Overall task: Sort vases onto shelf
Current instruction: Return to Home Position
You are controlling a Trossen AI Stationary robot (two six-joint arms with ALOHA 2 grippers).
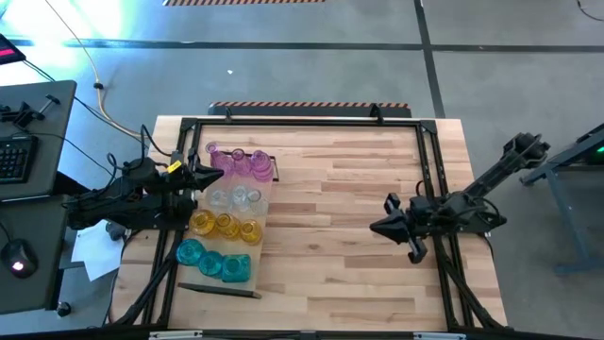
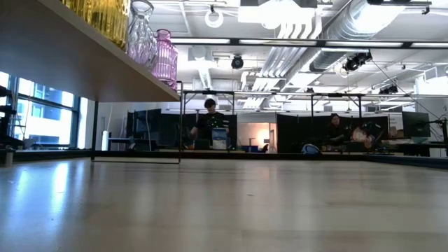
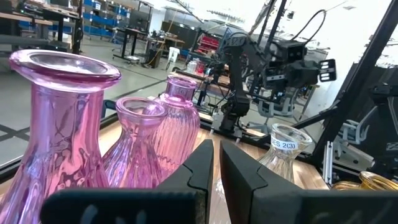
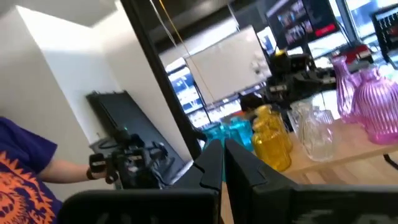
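1. The pink vases (image 1: 236,161) stand at the 12 o'clock end of the shelf (image 1: 265,210). After them come the clear vases (image 1: 234,196), the yellow vases (image 1: 225,225) and, at the 6 o'clock end, the teal vases (image 1: 212,263). Each colour is packed in a tight row.
2. The shelf lies on the 9 o'clock side of the counter (image 1: 340,189). The sorting looks done, and what is left is pulling the arms away.
3. The left claw (image 1: 209,176) is at the shelf's 9 o'clock edge, pointing toward 3 o'clock. Its tips are just beside the pink and clear rows. Its fingers (image 3: 199,171) are drawn almost together, with only a thin slit between them, and they grip nothing.
4. The right claw (image 1: 376,227) hangs over the 3 o'clock part of the counter, well apart from the shelf. It points toward 9 o'clock, is likewise nearly closed, and is empty.
5. The main risk is on the left side. If that arm swings sideways or lifts before backing toward 9 o'clock, a finger could clip a pink neck.
6. These pieces are tall, narrow, smooth glass set close together, so one knock could topple its neighbours.
7. A toppled piece could roll off the shelf's long edge onto the counter and crack.
8. The right arm has free room around it, so its retreat looks low risk.
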